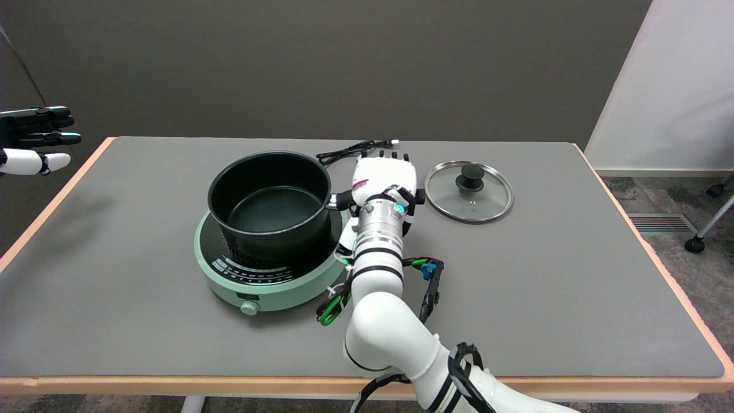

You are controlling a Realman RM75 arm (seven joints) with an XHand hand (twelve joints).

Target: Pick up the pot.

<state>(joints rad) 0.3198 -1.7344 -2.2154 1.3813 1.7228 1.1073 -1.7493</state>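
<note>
The black pot [269, 203] stands upright and lidless on the mint-green induction cooker [261, 284], left of the table's middle. Its long black handle [342, 199] sticks out to the right and disappears under my right hand [384, 179]. The hand lies palm-down over the handle, with its fingers curled down on the far side so that only their dark tops show. The thumb hangs down on the near side. The hand is not closed on the handle, and the pot's base still rests on the cooker.
A glass lid [468, 191] with a black knob lies flat just right of the hand. A black cable [350, 150] runs behind the pot. The idle left hand [34, 140] hangs in the air at the upper left.
</note>
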